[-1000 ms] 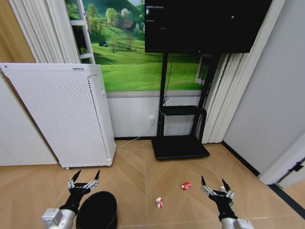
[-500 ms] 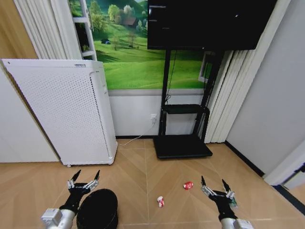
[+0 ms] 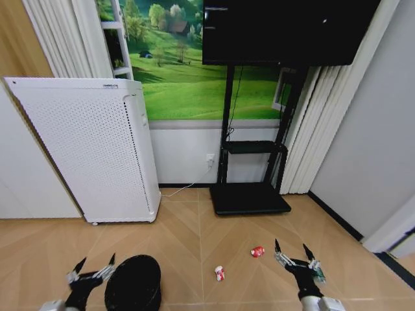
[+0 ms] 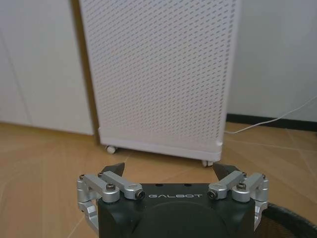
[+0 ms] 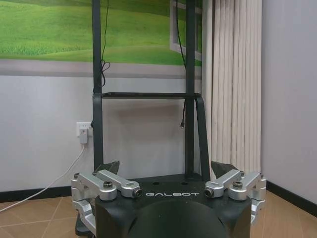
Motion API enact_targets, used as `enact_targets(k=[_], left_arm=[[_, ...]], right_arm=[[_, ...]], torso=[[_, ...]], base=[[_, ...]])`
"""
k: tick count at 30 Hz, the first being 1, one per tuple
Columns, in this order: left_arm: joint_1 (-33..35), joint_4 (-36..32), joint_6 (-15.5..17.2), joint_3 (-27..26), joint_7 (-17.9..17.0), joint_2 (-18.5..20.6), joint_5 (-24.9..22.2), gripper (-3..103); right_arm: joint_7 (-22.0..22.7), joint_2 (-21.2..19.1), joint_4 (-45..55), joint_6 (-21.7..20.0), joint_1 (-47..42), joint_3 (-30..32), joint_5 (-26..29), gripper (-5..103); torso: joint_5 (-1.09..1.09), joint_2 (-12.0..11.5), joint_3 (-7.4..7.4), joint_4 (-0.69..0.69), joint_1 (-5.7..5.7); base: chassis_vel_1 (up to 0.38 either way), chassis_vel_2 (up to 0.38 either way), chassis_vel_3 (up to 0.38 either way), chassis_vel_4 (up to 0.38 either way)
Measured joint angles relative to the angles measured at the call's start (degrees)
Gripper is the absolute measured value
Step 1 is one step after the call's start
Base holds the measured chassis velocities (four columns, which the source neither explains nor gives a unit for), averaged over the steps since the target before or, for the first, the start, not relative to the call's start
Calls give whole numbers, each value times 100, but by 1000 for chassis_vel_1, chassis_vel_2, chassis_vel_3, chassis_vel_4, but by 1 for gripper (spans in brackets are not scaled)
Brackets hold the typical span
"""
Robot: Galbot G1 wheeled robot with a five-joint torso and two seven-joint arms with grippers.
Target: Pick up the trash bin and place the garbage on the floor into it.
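The black round trash bin [image 3: 133, 283] stands on the wooden floor [image 3: 188, 233] at the lower left; its rim [image 4: 293, 218] also edges the left wrist view. Just to the bin's left hangs my left gripper [image 3: 96, 264], open and empty, its fingers [image 4: 115, 171] spread wide. A red-and-white wrapper [image 3: 219, 273] and a small red packet [image 3: 257, 251] lie on the floor between the arms. My right gripper [image 3: 290, 250] hovers open to the right of the packet. A small green-labelled bottle [image 3: 319, 273] peeks out beside it.
A tall white perforated cabinet [image 3: 91, 152] stands behind the bin, on castors [image 4: 111, 148]. A black TV stand [image 3: 249, 197] with a low base sits against the back wall, a cable and wall socket [image 5: 83, 133] beside it. Curtains [image 3: 318, 129] and a grey wall close the right side.
My left gripper has dropped lower and drawn back to the left of the bin. The head camera has shifted a little. The right gripper holds its place.
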Motion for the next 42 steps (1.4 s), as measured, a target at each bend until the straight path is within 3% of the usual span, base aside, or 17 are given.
enact_targets(k=[1,2,4,9,16,22,30,35,38,40,42], left_arm=[[21,95,201,-169,-97,49,-427,100],[21,95,201,-169,-97,49,-427,100],[-38,240,488,-256,-206,135,-875,100],[-231,589,923,-101,-321,239,-1335,100],[-669,1098,1192,301,-348,357,-1422,100],[-1008,1448,1199,515,-125,494,-1345,100],[-1248,1800,1614,840,-45,608,-1157,96],[-1280,1845,1652,898,11,603,-1075,82],[-1295,1877,1670,923,37,586,-999,66],[-1301,1894,1670,926,41,581,-986,66],[-1307,1941,1671,926,78,578,-964,54]], right_arm=[[2,3,-51,2,45,-32,8,100],[2,3,-51,2,45,-32,8,100],[3,9,-99,2,96,-94,9,100],[0,-5,-132,2,120,-151,8,100],[-2,-98,-148,2,119,-144,37,100],[-2,-110,-160,2,104,-139,48,100],[10,-164,-160,-3,95,-91,108,100],[16,-153,-160,-4,90,-87,114,100],[19,-117,-158,-5,88,-95,110,100],[19,-113,-158,-5,88,-96,108,100],[19,-108,-158,-5,89,-96,106,100]], torso=[[0,4,4,-1,1],[0,4,4,-1,1],[0,9,8,-1,4],[-1,18,15,-3,6],[2,27,22,-3,9],[1,33,26,-2,10],[0,39,30,-1,12],[0,41,32,-1,13],[0,43,33,-1,13],[0,43,34,-2,13],[0,44,34,-2,13]], base=[[0,0,0,0],[0,0,0,0],[0,0,0,0],[0,0,0,0],[0,0,0,0],[0,0,0,0],[0,0,0,0],[0,0,0,0],[0,0,0,0],[0,0,0,0],[0,0,0,0]])
